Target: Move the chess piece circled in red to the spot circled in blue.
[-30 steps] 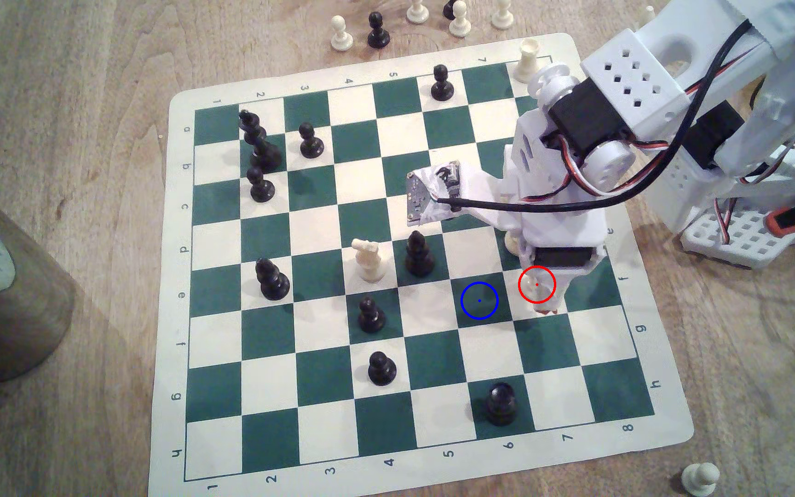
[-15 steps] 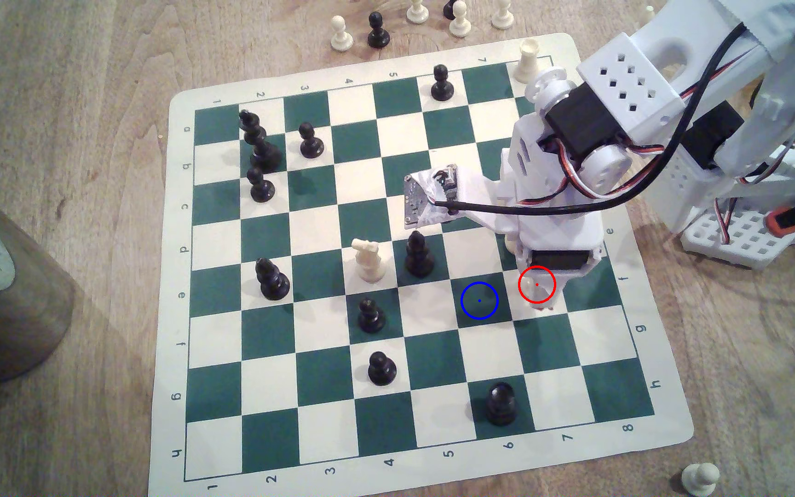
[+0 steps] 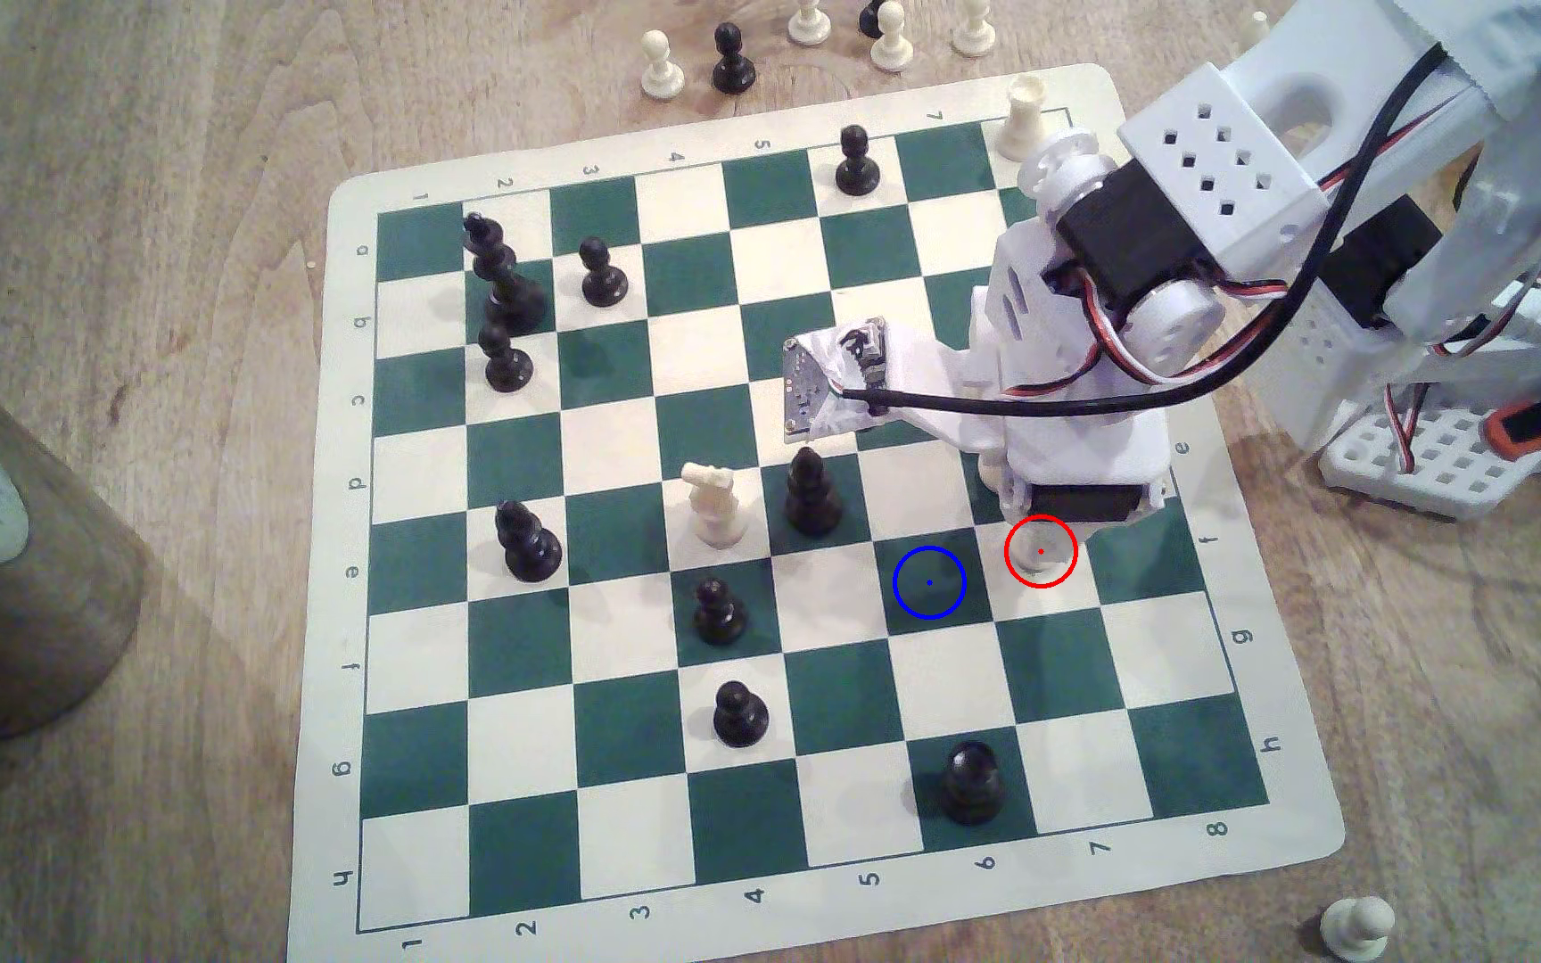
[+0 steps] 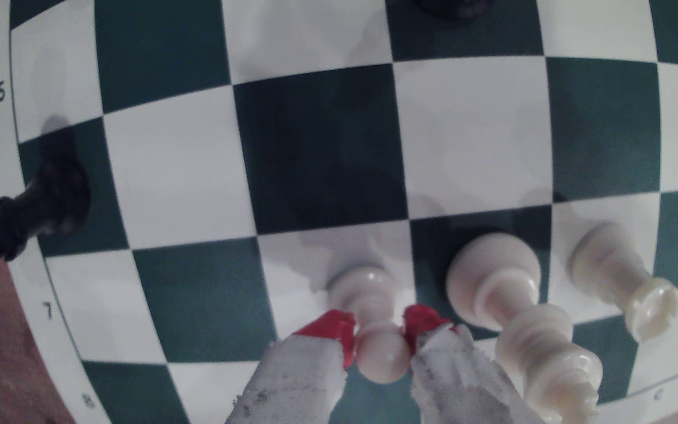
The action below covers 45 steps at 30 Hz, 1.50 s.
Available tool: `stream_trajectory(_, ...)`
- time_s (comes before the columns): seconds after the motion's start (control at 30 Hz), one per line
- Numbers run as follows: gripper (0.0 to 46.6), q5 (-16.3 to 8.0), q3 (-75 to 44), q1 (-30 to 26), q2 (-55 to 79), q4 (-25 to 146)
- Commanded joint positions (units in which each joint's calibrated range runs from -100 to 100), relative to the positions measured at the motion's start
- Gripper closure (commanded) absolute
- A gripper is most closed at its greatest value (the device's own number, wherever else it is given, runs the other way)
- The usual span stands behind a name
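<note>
Half done at most: gripper (image 4: pixel 379 334) clamped on the pawn's (image 4: pixel 376 322) neck, pawn not yet carried to the blue-circled spot (image 3: pixel 929 582).

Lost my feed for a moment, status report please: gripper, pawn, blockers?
Gripper shut on the pawn at its neck. Pawn not yet on the blue-circled square. Tall cream piece close beside the gripper; target square bare.

A light wooden bench (image 3: pixel 146 139) with visible grain carries the scene under warm, soft light that casts faint shadows.
</note>
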Motion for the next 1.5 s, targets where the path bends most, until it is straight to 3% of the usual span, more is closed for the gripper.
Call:
stream_trajectory(0.0, 46.4, -0.3, -2.6, -0.4, -5.4, 2.5)
stream_trajectory(0.33, 46.4, -1.0, -13.5, -2.4, -8.5, 9.7)
stream_trajectory(0.67, 46.4, -0.4, -28.0, -1.6, 5.1, 11.6)
stream_trajectory(1.47, 46.4, 0.0, -30.2, 1.5, 21.4, 4.3)
